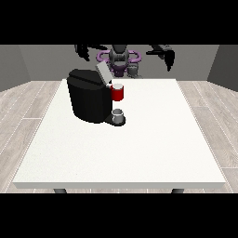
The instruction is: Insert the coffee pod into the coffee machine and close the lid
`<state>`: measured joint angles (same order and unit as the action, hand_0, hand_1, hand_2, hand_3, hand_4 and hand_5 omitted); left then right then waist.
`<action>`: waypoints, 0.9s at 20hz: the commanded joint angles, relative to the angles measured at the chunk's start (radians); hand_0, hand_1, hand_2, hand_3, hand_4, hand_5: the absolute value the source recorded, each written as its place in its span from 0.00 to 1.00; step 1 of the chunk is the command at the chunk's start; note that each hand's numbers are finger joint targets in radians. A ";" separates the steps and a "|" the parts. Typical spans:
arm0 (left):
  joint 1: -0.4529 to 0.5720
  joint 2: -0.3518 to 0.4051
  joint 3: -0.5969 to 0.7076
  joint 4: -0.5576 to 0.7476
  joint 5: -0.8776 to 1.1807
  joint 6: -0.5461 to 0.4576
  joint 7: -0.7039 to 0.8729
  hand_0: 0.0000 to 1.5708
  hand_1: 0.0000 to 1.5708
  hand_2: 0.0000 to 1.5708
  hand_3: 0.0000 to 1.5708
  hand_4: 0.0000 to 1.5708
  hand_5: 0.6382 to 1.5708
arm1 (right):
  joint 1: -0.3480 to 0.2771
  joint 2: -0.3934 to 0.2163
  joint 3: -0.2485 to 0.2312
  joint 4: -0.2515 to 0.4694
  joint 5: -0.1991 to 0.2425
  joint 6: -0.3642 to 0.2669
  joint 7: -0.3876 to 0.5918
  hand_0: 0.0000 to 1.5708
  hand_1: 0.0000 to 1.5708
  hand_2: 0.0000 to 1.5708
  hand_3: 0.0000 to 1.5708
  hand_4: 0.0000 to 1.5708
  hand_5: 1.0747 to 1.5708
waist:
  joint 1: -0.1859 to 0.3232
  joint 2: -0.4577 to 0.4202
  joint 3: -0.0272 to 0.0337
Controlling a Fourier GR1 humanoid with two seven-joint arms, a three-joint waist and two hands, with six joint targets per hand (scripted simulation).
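A large white rectangular table (139,153) fills most of the front view, with the robot small behind its far edge. On the table's far left part stands a boxy black coffee machine (88,100), its body dark and rounded at the top, with a grey lid (102,72) tilted up and back, so the top of the machine stands open. At the machine's front, on the side toward the view's right, sits a red cylindrical part (118,93) with a pale top, which looks like the brew head; whether a coffee pod lies in it cannot be told. Directly below it a small grey cup (118,114) rests on the machine's dark round base plate. No separate pod can be made out lying on the table. Both arms are raised and spread above the far edge, well apart from the machine and from each other. The hand at the view's left (84,50) hangs with dark fingers pointing downward, seemingly relaxed and spread, holding nothing. The hand at the view's right (166,54) likewise droops with straightish fingers, touching nothing and carrying nothing.
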<state>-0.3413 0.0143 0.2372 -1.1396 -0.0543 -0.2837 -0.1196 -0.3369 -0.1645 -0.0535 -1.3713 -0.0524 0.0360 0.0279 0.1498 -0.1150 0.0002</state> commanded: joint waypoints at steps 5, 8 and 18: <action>0.038 0.033 -0.018 -0.148 0.035 0.041 0.033 0.00 0.00 0.00 0.00 0.00 1.00 | -0.106 -0.001 -0.049 0.114 -0.030 0.031 -0.039 0.00 0.00 0.00 0.00 0.00 1.00 | -0.030 0.102 -0.0001; 0.046 0.020 -0.041 -0.171 0.032 0.082 0.064 0.00 0.00 0.00 0.00 0.00 1.00 | -0.112 0.026 -0.007 0.136 0.011 0.024 -0.046 0.00 0.00 0.00 0.00 0.00 1.00 | -0.057 0.110 -0.0002; 0.105 0.069 -0.041 -0.242 0.083 0.049 0.061 0.00 0.00 0.00 0.00 0.00 1.00 | -0.247 -0.029 -0.043 0.229 0.028 0.057 -0.030 0.00 0.00 0.00 0.00 0.00 1.00 | -0.034 0.140 -0.0002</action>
<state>-0.2406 0.0627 0.1885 -1.3671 0.0039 -0.2281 -0.0728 -0.5193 -0.1636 -0.0779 -1.1700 -0.0195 0.0683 -0.0330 0.1167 0.0129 -0.0012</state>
